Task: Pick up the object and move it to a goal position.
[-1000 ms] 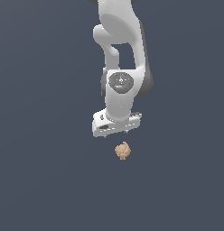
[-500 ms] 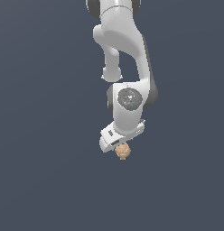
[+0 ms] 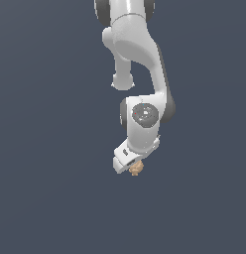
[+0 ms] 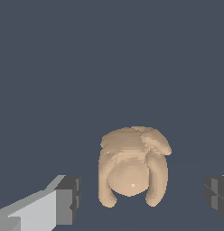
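Wrist view shows your jaws apart, astride the object point(image 4: 133, 168); it sits on the tabletop point(image 3: 55, 198) under the gripper point(image 3: 131, 167); you're still coming down, so lower further next, then close and lift.

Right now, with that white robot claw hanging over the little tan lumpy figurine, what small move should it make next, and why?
Probably ease down further. In the wrist view the small tan lumpy figurine sits between the two dark finger pads, with a gap on each side, so the white gripper looks open and nothing is gripped yet. Once the pads are low enough, close the fingers.
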### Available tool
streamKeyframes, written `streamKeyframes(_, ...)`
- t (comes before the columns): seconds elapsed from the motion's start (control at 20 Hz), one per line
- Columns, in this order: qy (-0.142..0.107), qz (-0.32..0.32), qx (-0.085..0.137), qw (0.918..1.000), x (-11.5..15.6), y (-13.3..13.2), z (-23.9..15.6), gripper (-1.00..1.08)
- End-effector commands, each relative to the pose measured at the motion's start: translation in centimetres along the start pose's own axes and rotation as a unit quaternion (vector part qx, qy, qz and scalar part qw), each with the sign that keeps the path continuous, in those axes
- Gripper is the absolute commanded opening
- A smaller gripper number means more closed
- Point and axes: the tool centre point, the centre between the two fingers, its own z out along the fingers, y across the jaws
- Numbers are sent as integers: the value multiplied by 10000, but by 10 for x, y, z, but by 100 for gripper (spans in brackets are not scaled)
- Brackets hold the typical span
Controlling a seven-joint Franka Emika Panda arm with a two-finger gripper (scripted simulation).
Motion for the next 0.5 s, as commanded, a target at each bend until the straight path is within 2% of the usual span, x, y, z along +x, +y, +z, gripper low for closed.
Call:
streamKeyframes(0.0, 1, 0, -1, 10000, 0, 0, 0, 100)
streamKeyframes(0.45, 5, -20, -1, 10000, 0, -1, 37, 100)
